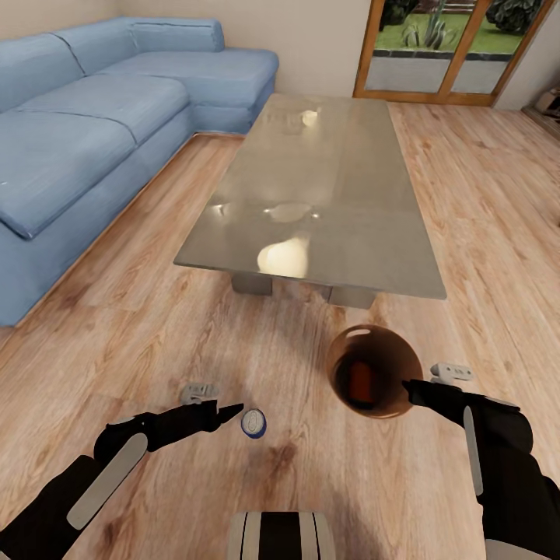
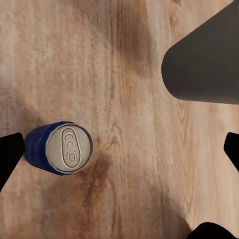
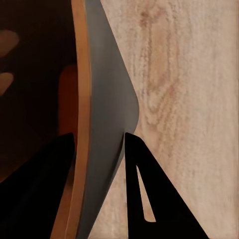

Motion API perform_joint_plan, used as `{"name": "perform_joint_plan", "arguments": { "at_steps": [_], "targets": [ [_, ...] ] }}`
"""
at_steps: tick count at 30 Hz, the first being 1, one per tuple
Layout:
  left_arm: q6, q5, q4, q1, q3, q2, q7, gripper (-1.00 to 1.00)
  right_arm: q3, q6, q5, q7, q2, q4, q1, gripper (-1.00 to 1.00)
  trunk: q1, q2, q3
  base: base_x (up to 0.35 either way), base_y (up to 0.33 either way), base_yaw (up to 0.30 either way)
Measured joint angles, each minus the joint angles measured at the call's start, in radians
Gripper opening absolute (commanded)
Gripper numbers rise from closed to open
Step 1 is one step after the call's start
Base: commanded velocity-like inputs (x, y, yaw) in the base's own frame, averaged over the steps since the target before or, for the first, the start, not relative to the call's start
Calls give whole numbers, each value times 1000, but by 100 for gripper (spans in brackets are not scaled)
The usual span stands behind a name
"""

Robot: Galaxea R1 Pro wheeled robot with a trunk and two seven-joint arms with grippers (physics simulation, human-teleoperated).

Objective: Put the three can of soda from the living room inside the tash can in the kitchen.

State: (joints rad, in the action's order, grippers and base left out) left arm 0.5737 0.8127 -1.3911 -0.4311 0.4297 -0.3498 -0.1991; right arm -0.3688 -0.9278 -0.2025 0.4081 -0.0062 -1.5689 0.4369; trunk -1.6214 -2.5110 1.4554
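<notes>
Blue can (image 1: 253, 423) upright on floor beside the open, empty left gripper (image 1: 231, 409). Right gripper (image 1: 407, 386) pinches bin (image 1: 389, 404) rim, orange can (image 1: 360, 379) inside. Probably light, slick, dentable: grip mid-body

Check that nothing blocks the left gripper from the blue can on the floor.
Nothing visible does. The blue can stands upright on bare wood floor just off the left gripper; the bin, held by the right gripper, sits off to the side.
</notes>
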Motion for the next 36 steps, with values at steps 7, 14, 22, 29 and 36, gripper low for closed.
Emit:
{"name": "perform_joint_plan", "arguments": {
  "at_steps": [7, 14, 22, 29, 36],
  "targets": [
    [-1, 1, 4, 0, 0, 1, 2, 100, 0, -1, 4, 0, 0, 0, 0, -100, 0, 0, 0, 155, 0, 0],
    [-2, 0, 4, 0, 0, 1, 1, 100, 0, 0, 9, 1, 1, 0, 0, -100, 0, 0, 0, 8, 0, -89],
    [-2, 0, 4, 0, 0, 1, 1, 100, 0, 3, 3, 0, 3, 0, 0, -100, 0, 0, -3, 0, 0, -226],
    [-2, 0, 4, 0, 0, 1, 1, 100, 0, -2, -2, 0, 2, 0, 0, -100, 0, 0, -4, 0, 0, -168],
    [-2, 0, 4, 0, 0, 0, 1, 100, 0, -6, 3, 0, 2, 0, 0, -100, 0, 0, -4, 0, 0, -19]
  ]
}}
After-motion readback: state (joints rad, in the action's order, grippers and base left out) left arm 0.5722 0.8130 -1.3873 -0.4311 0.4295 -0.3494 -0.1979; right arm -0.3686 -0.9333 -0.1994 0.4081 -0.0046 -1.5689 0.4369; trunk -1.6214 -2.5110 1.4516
